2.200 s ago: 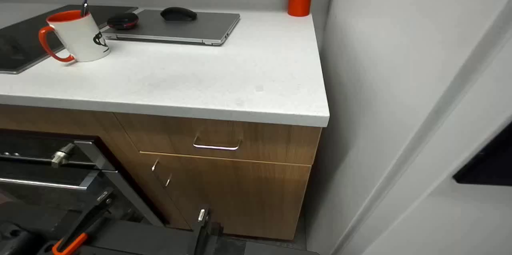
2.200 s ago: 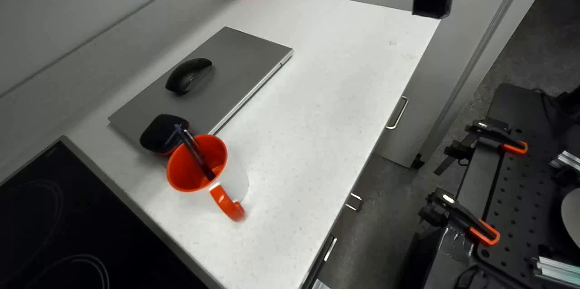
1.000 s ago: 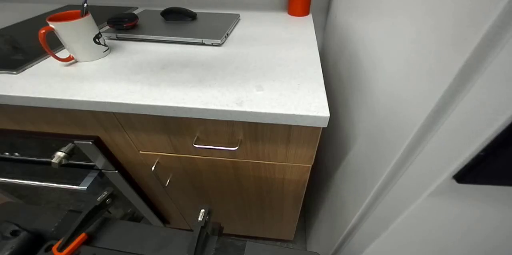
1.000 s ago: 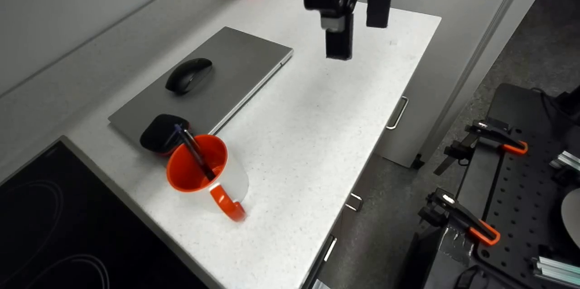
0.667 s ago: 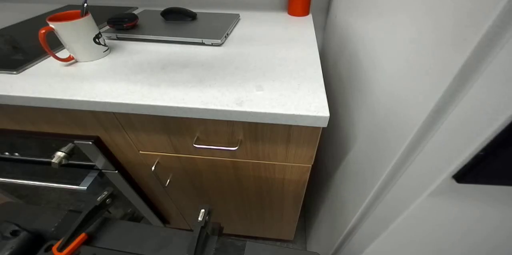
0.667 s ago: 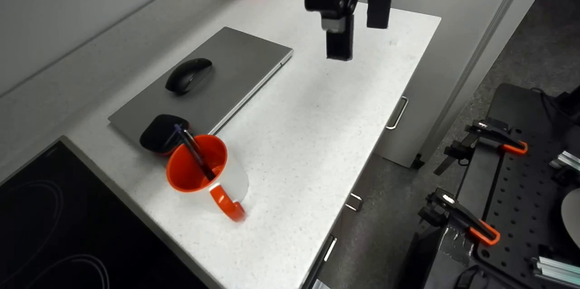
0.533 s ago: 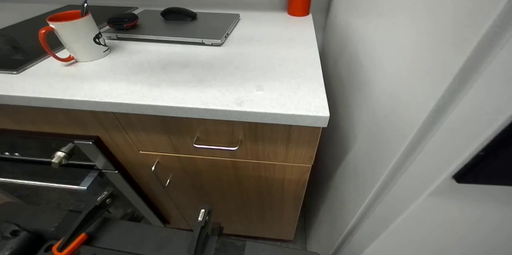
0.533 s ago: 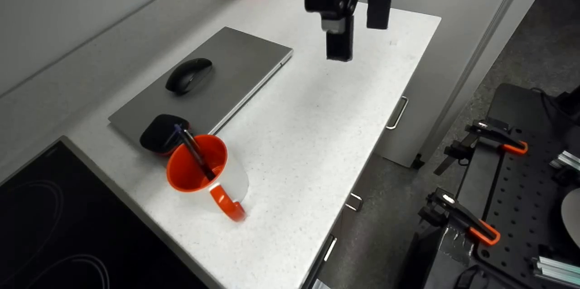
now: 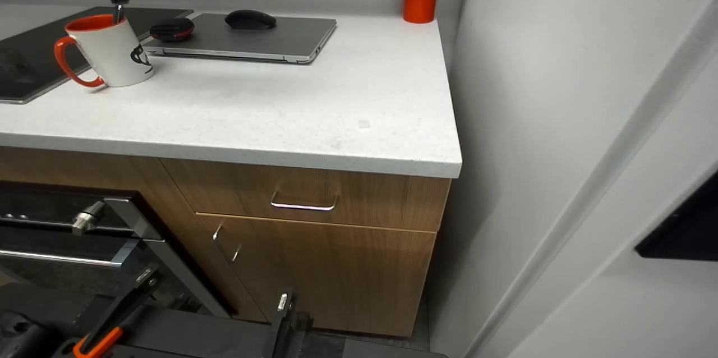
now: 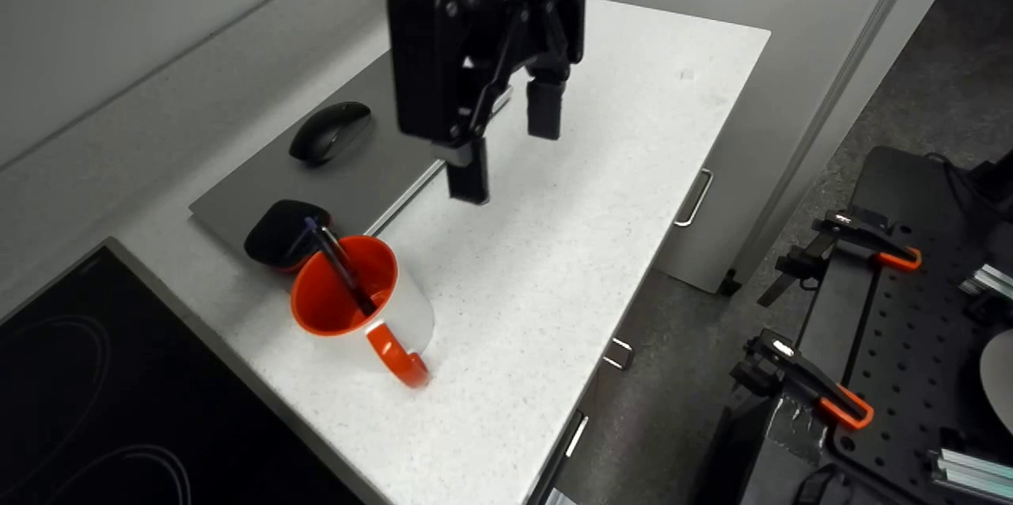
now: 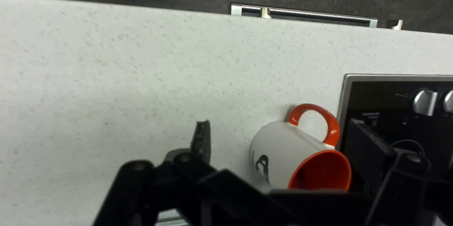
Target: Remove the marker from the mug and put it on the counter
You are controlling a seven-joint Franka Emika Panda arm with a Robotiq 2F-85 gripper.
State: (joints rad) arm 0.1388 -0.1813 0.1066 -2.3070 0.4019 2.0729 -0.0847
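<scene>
The white mug with red-orange handle and inside stands upright on the white counter, near the hob. It also shows in an exterior view and in the wrist view. The dark marker leans in the mug, its top sticking out over the rim; its top also shows in an exterior view. In the wrist view the marker is mostly hidden by the gripper body. My gripper is open and empty, above the counter and apart from the mug. In the wrist view the mug appears between its fingers.
A grey closed laptop lies beside the mug. A black mouse and a dark rounded case rest on it. A black hob is on the mug's other side. A red cylinder stands at the back corner.
My gripper has come lower and closer to the mug, moving left and down in an exterior view; both fingers now show in both exterior views. The mug and marker have not moved.
</scene>
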